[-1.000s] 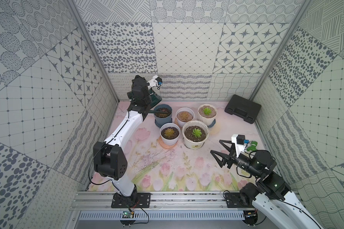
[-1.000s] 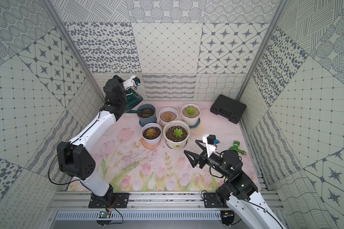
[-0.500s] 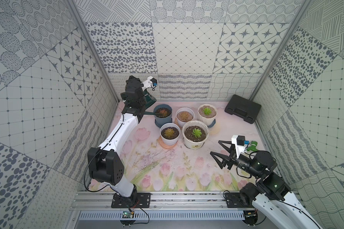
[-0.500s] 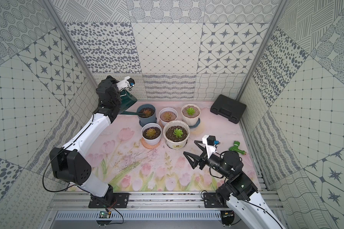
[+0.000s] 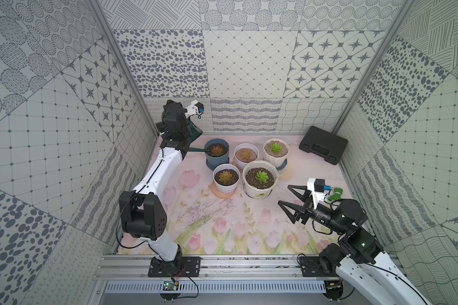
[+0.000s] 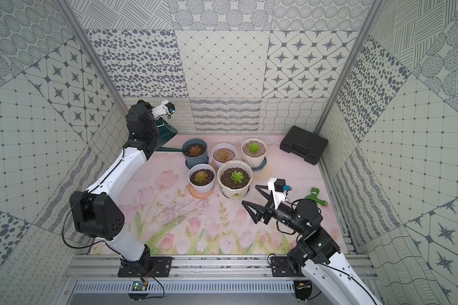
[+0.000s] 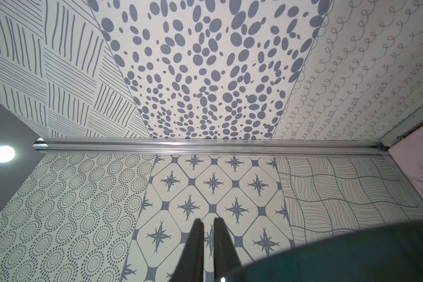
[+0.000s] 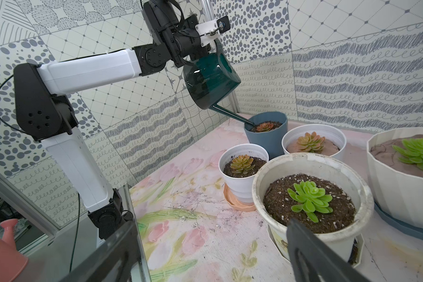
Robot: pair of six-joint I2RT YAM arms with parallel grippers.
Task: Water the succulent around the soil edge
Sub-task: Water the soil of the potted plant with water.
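A reddish succulent [image 5: 217,150] [image 8: 265,126] grows in a blue-grey pot [image 5: 216,161] at the back left of the pot cluster. A dark green watering can [image 5: 193,129] [image 8: 210,80] hangs tilted from my left gripper [image 7: 208,227], which is shut on it. Its thin spout [image 5: 197,150] [image 8: 232,114] reaches down to the soil at the pot's left rim. The can's body [image 7: 352,256] fills a corner of the left wrist view. My right gripper [image 5: 283,194] [image 8: 208,244] stands open and empty above the mat at the front right.
Several more potted succulents stand beside the blue-grey pot: a small white pot [image 5: 226,184] on an orange saucer, a large white pot [image 5: 260,191], two more behind. A black case [image 5: 323,144] lies back right. A green nozzle [image 6: 315,195] lies by the right wall.
My left wrist has swung left toward the corner with the can, and the spout tip has drawn back from over the middle of the blue-grey pot to its left rim. The right arm has not moved.
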